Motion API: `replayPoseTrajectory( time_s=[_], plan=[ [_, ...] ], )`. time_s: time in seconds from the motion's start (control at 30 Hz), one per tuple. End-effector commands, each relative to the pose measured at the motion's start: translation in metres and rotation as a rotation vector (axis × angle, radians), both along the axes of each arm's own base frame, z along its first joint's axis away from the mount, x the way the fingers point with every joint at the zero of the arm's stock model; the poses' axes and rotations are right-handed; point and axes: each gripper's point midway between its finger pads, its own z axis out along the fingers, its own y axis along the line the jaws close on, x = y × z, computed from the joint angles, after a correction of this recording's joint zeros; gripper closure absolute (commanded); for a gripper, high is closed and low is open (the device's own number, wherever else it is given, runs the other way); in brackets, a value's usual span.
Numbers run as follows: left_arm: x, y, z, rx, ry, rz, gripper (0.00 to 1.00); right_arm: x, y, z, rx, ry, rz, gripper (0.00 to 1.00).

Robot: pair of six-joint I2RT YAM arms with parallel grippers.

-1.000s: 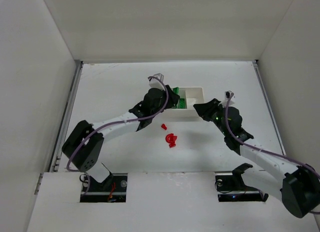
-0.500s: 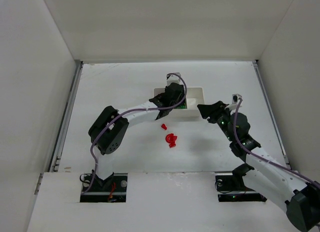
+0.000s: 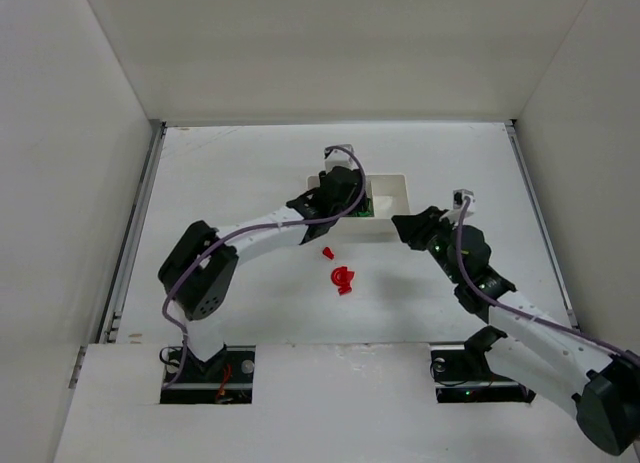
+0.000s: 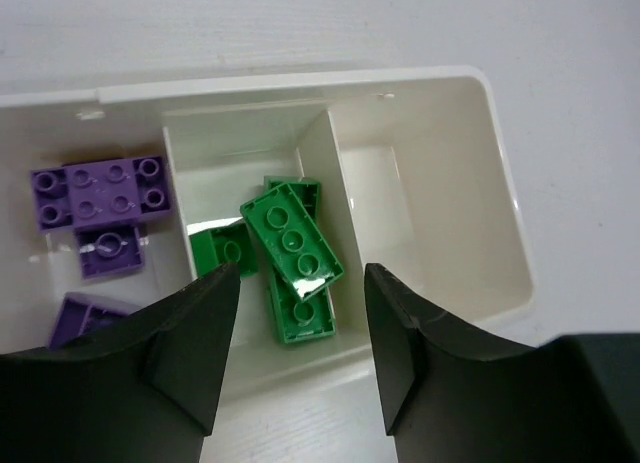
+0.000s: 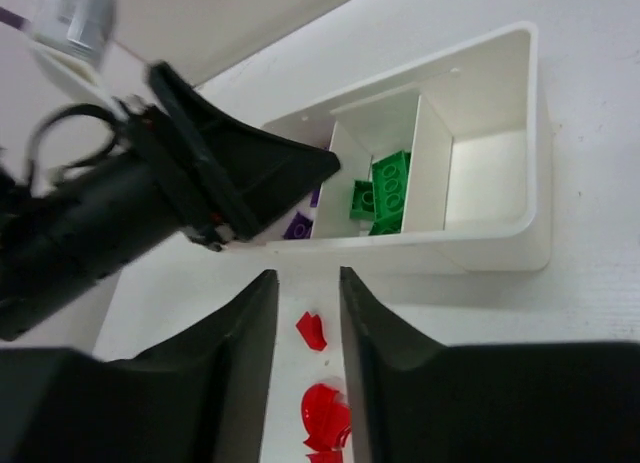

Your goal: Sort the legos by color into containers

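Top external view: white tray [image 3: 392, 186] on the tabletop [image 3: 230, 173]. Left gripper [image 3: 347, 195] hangs over the tray's left and middle compartments and hides most of them. A sliver of green legos [image 3: 368, 211] shows at its right edge. A second ago it was already over the same part of the tray; it has since come down a little. The left arm [image 3: 260, 233] has swung its elbow in nearer the tray. Right gripper [image 3: 408, 226] sits just beside the tray's near right corner, much where it was a second ago. Red legos [image 3: 341, 279] lie in two lots on the tabletop in front of the tray, well apart from both grippers and unmoved.

Left wrist view: left gripper [image 4: 302, 283] has its jaws parted and holds nothing, poised above the tray's near wall. Between the fingers, the green legos lie in the middle compartment, the top one tilted across the others. Purple legos [image 4: 100, 198] are in the left-end compartment.

Right wrist view: right gripper [image 5: 307, 276] has its jaws a narrow gap apart with nothing between them. Through the gap, a small red piece and a larger red cluster lie on the tabletop on the near side of the tray. Green shows in the middle compartment, and a bit of purple shows just past the left gripper's finger.
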Motion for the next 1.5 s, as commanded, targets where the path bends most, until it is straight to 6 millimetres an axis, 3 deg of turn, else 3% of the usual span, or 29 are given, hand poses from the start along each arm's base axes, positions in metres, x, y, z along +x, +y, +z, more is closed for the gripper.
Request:
replayPoseTrajectory(
  time_s=[0.0, 0.1, 0.17, 0.33, 0.47, 0.57, 0.83, 1.17, 1.3, 1.4, 1.47],
  plan=[
    [-0.005, 0.026, 0.078, -0.124, -0.14, 0.04, 0.51, -0.001, 0.023, 0.009, -0.061, -0.027, 0.065, 0.7],
    [-0.023, 0.058, 0.09, -0.169, -0.161, 0.08, 0.56, -0.007, 0.058, -0.006, -0.142, 0.004, 0.172, 0.72],
    [-0.036, 0.078, 0.09, -0.184, -0.163, 0.105, 0.58, -0.013, 0.083, -0.017, -0.205, 0.019, 0.249, 0.67],
    [-0.066, 0.126, 0.069, -0.208, -0.141, 0.173, 0.62, -0.023, 0.134, -0.055, -0.342, 0.067, 0.411, 0.33],
    [-0.083, 0.156, 0.041, -0.222, -0.099, 0.223, 0.62, -0.015, 0.149, -0.079, -0.402, 0.114, 0.432, 0.25],
    [-0.091, 0.171, 0.024, -0.227, -0.077, 0.253, 0.61, -0.007, 0.156, -0.093, -0.443, 0.141, 0.429, 0.25],
    [-0.1, 0.185, 0.011, -0.275, -0.082, 0.255, 0.59, 0.01, 0.165, -0.136, -0.581, 0.215, 0.381, 0.42],
    [-0.099, 0.192, 0.0, -0.299, -0.065, 0.249, 0.58, 0.017, 0.175, -0.156, -0.644, 0.231, 0.348, 0.54],
    [-0.099, 0.196, -0.001, -0.31, -0.061, 0.255, 0.58, 0.013, 0.178, -0.168, -0.675, 0.245, 0.351, 0.68],
    [-0.099, 0.197, -0.002, -0.31, -0.058, 0.258, 0.58, 0.011, 0.179, -0.163, -0.682, 0.227, 0.337, 0.81],
    [-0.101, 0.197, -0.005, -0.305, -0.051, 0.256, 0.57, 0.007, 0.181, -0.144, -0.651, 0.193, 0.338, 0.82]
  ],
)
